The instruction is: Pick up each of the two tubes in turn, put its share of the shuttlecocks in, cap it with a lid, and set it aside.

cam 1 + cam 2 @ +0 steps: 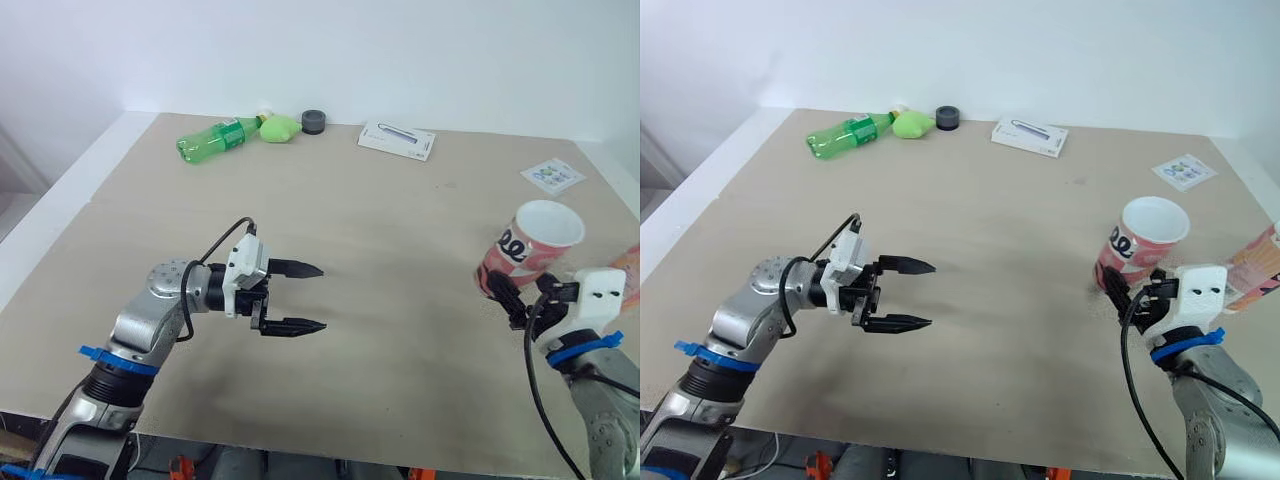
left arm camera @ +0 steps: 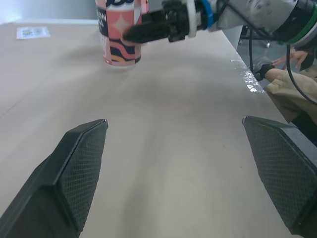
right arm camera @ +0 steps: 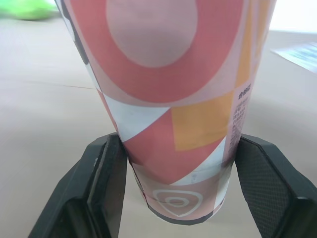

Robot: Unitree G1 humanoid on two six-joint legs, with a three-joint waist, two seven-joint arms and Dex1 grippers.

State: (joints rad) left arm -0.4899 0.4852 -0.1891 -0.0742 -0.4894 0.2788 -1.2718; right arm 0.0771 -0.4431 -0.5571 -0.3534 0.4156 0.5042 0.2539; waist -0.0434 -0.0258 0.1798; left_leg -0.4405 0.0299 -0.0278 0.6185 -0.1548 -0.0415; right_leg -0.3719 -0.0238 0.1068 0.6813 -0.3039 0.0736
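left gripper (image 1: 321,297) jaws spread; right gripper (image 1: 510,298) jaws clamped

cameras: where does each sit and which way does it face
Eye views: on the head, looking down over the table; both arms, left end effector open, right end effector at the pink tube.
Left wrist view: left wrist, looking across the table at that tube; own end effector in front.
Right wrist view: right wrist, close on the tube's base; own end effector beside it.
Shared: all views hold the tube.

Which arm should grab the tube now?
Right. The right gripper is at the upright tube's base; the left gripper hangs open over the table, well apart from it.
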